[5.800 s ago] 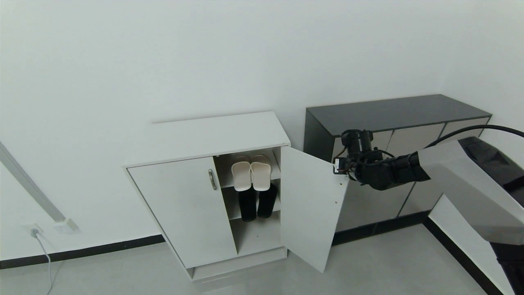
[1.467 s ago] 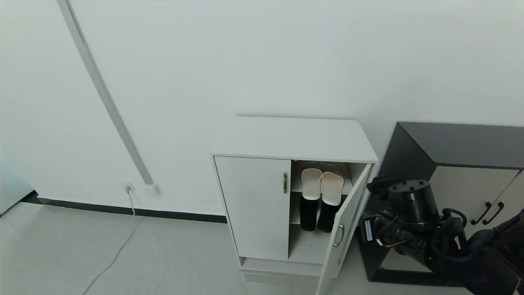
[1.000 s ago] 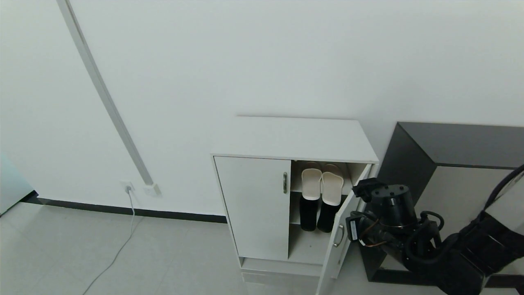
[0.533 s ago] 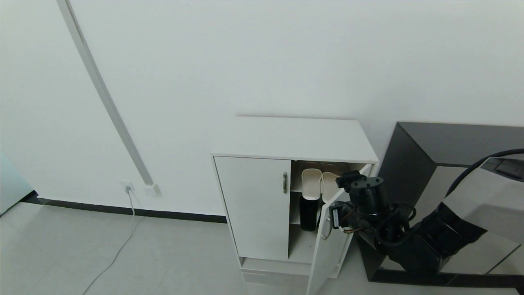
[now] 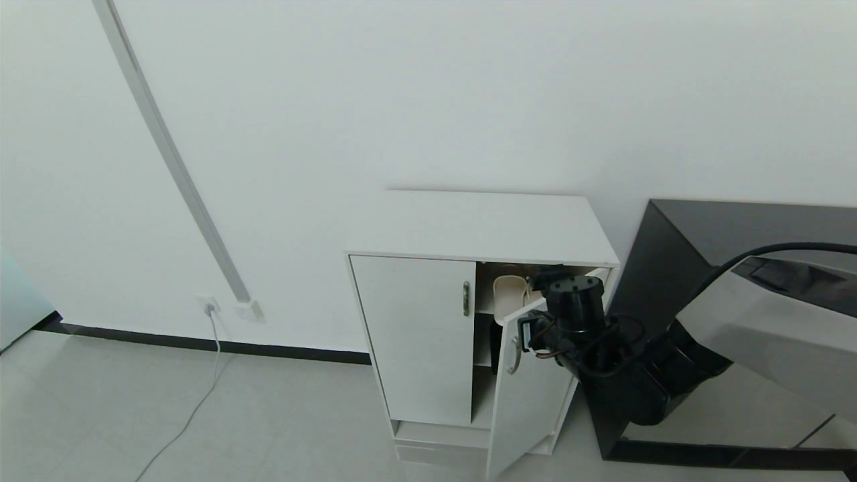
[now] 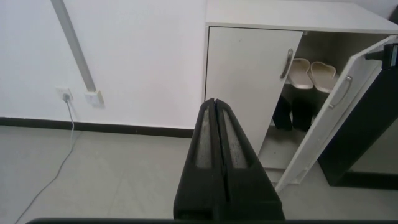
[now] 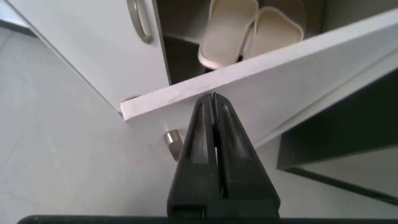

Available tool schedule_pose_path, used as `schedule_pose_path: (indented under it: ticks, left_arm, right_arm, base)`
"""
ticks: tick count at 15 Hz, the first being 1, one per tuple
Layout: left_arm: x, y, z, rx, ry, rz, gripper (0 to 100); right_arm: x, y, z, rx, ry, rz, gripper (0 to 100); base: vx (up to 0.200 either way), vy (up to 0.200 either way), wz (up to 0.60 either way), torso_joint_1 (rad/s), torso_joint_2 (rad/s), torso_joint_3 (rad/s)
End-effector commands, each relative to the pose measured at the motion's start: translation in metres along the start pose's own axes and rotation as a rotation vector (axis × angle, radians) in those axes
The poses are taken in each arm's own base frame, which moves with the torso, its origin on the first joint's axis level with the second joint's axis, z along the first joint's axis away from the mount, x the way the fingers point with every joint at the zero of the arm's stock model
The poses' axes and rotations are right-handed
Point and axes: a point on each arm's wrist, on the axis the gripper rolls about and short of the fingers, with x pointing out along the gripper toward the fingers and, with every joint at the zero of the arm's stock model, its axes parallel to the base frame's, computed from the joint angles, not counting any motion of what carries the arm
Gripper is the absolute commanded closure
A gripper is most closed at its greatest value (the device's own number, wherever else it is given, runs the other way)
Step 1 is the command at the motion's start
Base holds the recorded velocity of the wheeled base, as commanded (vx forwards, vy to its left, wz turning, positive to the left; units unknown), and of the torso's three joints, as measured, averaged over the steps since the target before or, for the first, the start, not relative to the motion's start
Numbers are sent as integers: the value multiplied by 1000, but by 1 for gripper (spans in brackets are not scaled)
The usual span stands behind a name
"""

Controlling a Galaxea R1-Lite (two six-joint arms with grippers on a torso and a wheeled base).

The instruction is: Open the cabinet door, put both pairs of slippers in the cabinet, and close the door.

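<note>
The white cabinet point(image 5: 492, 227) stands against the wall with its left door point(image 5: 418, 335) closed and its right door point(image 5: 529, 381) standing partly ajar. My right gripper point(image 7: 213, 98) is shut, its tip against the outer face of the right door point(image 7: 280, 68) just below the top edge, above the door's handle point(image 7: 174, 142). A pair of white slippers point(image 7: 249, 28) lies on the upper shelf, with black slippers point(image 6: 292, 115) on the shelf below. My left gripper point(image 6: 216, 102) is shut and holds nothing, back from the cabinet point(image 6: 249, 68) over the floor.
A dark sideboard point(image 5: 736, 227) stands directly right of the cabinet. On the wall to the left are a slanted cable duct point(image 5: 167, 154) and a socket point(image 5: 211, 309) with a cable trailing over the floor. The grey floor point(image 5: 234, 415) before the cabinet is free.
The head camera shifted after the oldest frame. Since then my right arm has swept left, swinging the right door from wide open to partly ajar, so it hides most of the slippers.
</note>
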Motion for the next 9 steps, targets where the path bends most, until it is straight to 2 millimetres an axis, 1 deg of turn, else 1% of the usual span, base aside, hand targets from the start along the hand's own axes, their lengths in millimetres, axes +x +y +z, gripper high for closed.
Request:
schedule_pose_path:
  ticks: [1, 4, 6, 9]
  left_arm:
    - [0, 0, 0, 0, 1, 0, 100]
    - [0, 0, 0, 0, 1, 0, 100]
    - [0, 0, 0, 0, 1, 0, 100]
    - [0, 0, 0, 0, 1, 0, 100]
  right_arm:
    - [12, 3, -3, 1, -2, -3, 100]
    - [25, 2, 5, -9, -10, -17, 100]
    - [36, 0, 5, -1, -21, -27, 100]
    - [46, 0, 2, 2, -24, -33, 100]
  base:
    - [0, 0, 0, 0, 0, 0]
    - [0, 0, 0, 0, 0, 0]
    - [0, 0, 0, 0, 0, 0]
    - [0, 0, 0, 0, 0, 0]
